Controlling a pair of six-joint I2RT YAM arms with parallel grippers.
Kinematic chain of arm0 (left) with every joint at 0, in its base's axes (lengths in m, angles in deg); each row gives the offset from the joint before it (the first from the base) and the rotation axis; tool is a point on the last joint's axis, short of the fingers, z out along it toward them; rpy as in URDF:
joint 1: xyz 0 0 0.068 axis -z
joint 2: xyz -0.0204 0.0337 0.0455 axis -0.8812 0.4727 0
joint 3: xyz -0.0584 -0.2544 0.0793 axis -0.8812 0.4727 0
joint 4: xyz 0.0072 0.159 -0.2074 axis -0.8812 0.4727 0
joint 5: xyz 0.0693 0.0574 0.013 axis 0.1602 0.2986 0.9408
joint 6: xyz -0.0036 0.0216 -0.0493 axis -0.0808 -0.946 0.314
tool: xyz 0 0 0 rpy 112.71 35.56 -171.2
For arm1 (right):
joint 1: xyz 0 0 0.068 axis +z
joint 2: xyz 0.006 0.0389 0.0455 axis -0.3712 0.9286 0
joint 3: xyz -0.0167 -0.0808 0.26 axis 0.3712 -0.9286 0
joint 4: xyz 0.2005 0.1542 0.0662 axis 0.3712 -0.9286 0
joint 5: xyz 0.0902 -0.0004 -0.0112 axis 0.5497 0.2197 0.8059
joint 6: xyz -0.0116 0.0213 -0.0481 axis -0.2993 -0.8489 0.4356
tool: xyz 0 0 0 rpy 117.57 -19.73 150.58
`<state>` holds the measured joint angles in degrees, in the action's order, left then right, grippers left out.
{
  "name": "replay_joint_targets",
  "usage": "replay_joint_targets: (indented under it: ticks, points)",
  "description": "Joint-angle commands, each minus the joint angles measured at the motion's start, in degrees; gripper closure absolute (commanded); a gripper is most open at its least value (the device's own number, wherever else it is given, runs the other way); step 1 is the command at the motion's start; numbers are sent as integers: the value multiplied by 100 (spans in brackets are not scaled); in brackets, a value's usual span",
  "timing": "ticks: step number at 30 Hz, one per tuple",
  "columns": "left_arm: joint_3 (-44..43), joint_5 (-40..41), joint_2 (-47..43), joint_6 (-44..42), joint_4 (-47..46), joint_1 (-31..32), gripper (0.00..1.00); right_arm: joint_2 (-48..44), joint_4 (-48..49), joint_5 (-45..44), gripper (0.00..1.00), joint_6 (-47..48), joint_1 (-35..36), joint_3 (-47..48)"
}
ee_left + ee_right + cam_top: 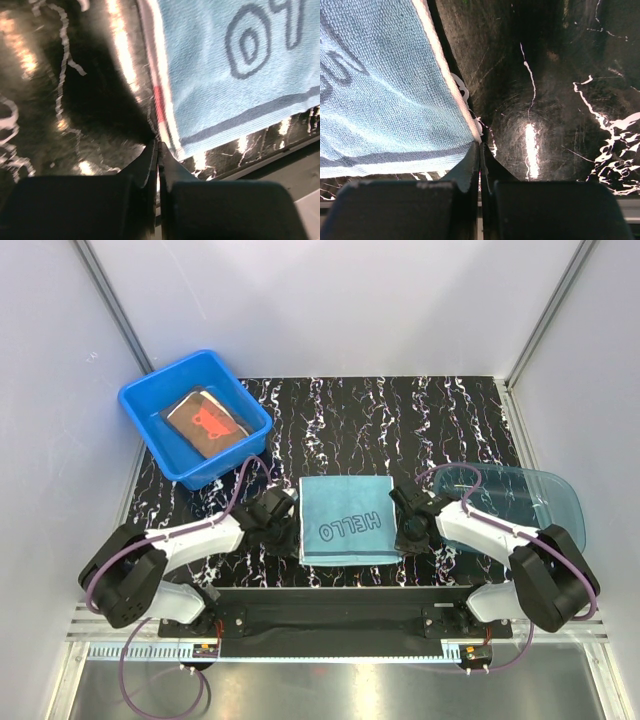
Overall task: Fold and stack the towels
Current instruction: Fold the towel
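A light blue towel (347, 520) with dark "HELLO" lettering lies flat on the black marbled table, between the two arms. My left gripper (293, 533) is at its near left corner. In the left wrist view the left gripper (158, 146) is shut, with the light blue towel's (240, 75) white hem running into the tips. My right gripper (402, 538) is at the near right corner. The right wrist view shows this gripper (480, 146) shut where the towel's (380, 90) corner ends. A brown towel with a red picture (205, 420) lies in the blue tub.
The blue plastic tub (160, 392) stands at the back left of the table. A translucent teal bowl (535, 498) sits at the right, beside the right arm. White walls with metal posts enclose the table, and a black bar runs along its near edge.
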<state>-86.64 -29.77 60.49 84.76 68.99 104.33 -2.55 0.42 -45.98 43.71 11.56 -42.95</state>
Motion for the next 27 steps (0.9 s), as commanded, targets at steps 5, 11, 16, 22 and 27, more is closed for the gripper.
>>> replay_joint_targets:
  ticks: [5,11,16,22,27]
  points:
    - [-222,338,-828,141,59,78,84,-140,278,160,100,-164,41,-77]
    - [-38,136,-363,282,-416,157,80,-237,243,125,100,-120,50,-95]
    - [-72,311,-20,282,-426,158,76,-298,217,125,100,-94,49,-95]
    - [-81,285,218,282,-513,166,75,-404,137,89,100,-85,41,-51]
    - [-107,276,288,264,-496,166,85,-422,120,81,100,-76,49,-33]
